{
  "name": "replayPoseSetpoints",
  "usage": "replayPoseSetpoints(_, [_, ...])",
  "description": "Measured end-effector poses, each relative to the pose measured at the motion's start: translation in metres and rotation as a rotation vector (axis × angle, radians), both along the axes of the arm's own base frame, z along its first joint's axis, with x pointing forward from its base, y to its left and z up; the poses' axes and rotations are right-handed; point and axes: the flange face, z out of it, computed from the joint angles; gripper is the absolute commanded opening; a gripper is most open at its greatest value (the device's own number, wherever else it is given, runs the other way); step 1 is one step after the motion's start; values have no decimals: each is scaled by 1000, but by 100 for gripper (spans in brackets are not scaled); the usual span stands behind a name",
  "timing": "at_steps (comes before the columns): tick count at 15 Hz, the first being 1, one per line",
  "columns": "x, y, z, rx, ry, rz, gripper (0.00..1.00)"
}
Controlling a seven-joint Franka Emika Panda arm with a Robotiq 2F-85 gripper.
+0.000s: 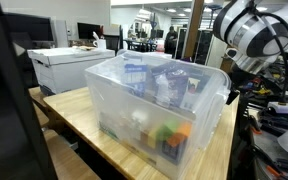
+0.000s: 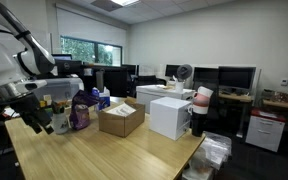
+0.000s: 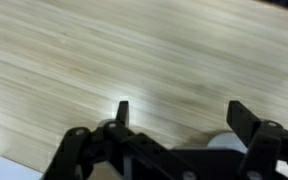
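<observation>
At far left in an exterior view stands a white box (image 1: 69, 65), well apart from me. It sits on the same wooden counter (image 1: 74, 118) as everything else.

Moving right, the clear bin (image 1: 112, 100) fills the middle of the counter and is near me. It stands upright with its mouth open to the ceiling, and I see no lid. As I read that view, its long axis runs from far left to near right, with one short end turned toward my side. A purple bag and a blue-and-white container stand outside, beyond it, and green and orange pieces (image 1: 169, 135) lie at its near corner. I take it the pieces are kept loose in there so that they stay together and can be reached from above.

At right my arm (image 1: 249, 35) hangs just beside that short end, apart from the wall.

In the wrist view my jaws are spread wide and empty. The two fingers (image 3: 123, 110) stand well apart, with bare wood and a pale round object between them. I judge that I'm hanging over open counter rather than over the bin's mouth.
</observation>
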Motion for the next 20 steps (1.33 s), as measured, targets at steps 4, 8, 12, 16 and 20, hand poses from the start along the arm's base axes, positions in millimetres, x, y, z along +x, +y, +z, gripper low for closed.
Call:
replayPoseSetpoints(4, [-10, -19, -7, -32, 30, -54, 100])
replayPoseSetpoints(8, [-10, -30, -12, -23, 51, -95, 100])
replayPoseSetpoints(12, [-9, -26, -17, 14, 73, -95, 100])
replayPoseSetpoints(16, [-8, -17, -19, 18, 94, -14, 100])
replayPoseSetpoints(20, [-11, -11, -19, -34, 114, 119, 100])
